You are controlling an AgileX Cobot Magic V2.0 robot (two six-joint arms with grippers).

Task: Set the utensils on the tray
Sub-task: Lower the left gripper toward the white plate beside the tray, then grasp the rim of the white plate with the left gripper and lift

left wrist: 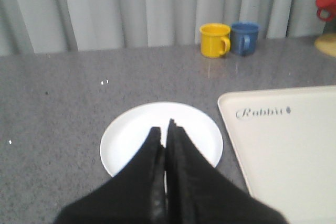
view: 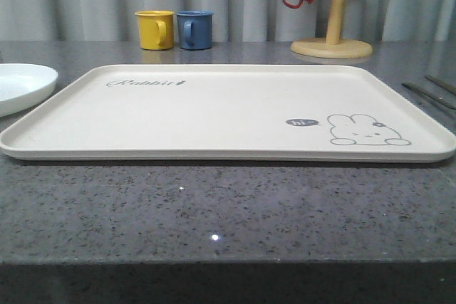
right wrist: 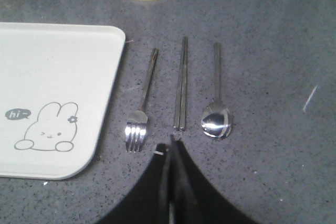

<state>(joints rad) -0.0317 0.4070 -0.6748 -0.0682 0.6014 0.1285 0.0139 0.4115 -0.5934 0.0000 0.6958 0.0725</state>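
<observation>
Silver cutlery lies in a neat row on the grey counter just beside the tray (right wrist: 52, 77): fork (right wrist: 142, 103) nearest its rim, chopsticks (right wrist: 181, 85) in the middle, spoon (right wrist: 216, 108) farthest out, all parallel with handles pointing away, likely laid out for easy single picks. None is on the tray yet. The right gripper (right wrist: 172, 145) hovers over the chopstick tips, fingers pressed together and empty. The left gripper (left wrist: 166, 135), likewise clenched on nothing, hangs above the white plate (left wrist: 131, 129), well clear of the work.
</observation>
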